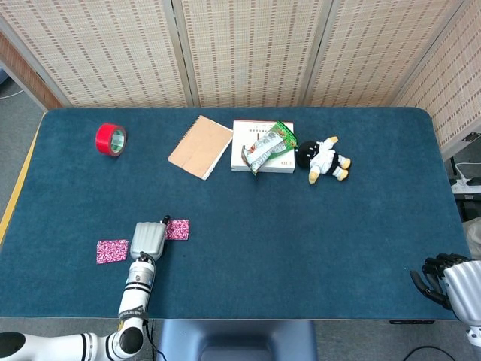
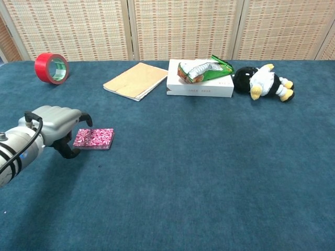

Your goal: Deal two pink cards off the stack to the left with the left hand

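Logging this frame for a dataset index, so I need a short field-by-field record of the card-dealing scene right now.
left hand: at the stack's left edge, fingers curled; contact unclear
stack of pink cards: flat on the blue table
dealt pink card: lying alone, left of the hand
right hand: at the table's right corner, holding nothing
far side: red tape roll, notebook, white box, plush toy

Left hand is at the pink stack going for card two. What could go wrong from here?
1. The left hand comes at the pink card stack from its left edge; the fingers could shove the stack sideways or lift several cards instead of one.
2. The dealt pink card lies just left of the hand, so carrying the next card over might knock it or land on top of it.
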Robot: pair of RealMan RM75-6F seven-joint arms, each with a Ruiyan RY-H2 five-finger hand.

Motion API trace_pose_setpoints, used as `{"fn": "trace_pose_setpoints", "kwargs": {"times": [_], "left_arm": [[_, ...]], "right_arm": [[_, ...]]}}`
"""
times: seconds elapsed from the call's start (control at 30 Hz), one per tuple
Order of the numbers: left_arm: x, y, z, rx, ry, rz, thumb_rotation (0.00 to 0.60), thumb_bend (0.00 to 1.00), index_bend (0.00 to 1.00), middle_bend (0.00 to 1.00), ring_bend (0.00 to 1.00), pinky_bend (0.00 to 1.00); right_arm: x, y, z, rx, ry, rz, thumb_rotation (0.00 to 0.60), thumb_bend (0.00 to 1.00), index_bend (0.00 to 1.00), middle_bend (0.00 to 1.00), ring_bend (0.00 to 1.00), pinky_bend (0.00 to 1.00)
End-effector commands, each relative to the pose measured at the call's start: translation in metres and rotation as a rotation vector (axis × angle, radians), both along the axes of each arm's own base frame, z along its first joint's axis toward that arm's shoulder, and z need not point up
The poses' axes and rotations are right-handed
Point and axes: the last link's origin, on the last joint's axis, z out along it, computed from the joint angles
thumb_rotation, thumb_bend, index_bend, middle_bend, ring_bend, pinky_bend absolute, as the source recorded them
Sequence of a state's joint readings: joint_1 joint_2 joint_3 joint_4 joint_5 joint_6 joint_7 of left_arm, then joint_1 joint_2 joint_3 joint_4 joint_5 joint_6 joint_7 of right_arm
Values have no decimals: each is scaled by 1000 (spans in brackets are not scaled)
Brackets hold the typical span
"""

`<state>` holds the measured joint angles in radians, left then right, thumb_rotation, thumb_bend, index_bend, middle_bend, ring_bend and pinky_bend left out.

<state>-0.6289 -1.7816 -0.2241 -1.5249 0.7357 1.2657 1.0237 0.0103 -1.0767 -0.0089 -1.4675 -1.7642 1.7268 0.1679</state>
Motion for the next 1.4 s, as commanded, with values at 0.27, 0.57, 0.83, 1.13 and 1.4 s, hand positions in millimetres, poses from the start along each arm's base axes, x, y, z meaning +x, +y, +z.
{"fn": "trace_pose_setpoints", "kwargs": {"times": [0.27,0.57,0.83,1.13,1.4], "left_arm": [[8,11,-10,-9,26,20,600,358,219,1000,1000,1000],[13,12,-13,-16,34,25,600,358,218,1000,1000,1000],[15,12,-15,-11,29,16,600,363,268,1000,1000,1000],[17,10,-17,-10,21,8,600,364,398,1000,1000,1000],[19,9,-10,3,-2,-10,600,366,470,1000,1000,1000]], "right_arm": [[0,0,-1,6,4,-1,600,304,989,829,731,778],[0,0,0,8,4,0,600,304,989,829,731,778],[0,0,-1,10,4,-1,600,304,989,829,731,778],[0,0,0,11,3,0,600,304,989,829,731,778],[0,-1,0,12,1,-1,600,304,989,829,731,778]]}}
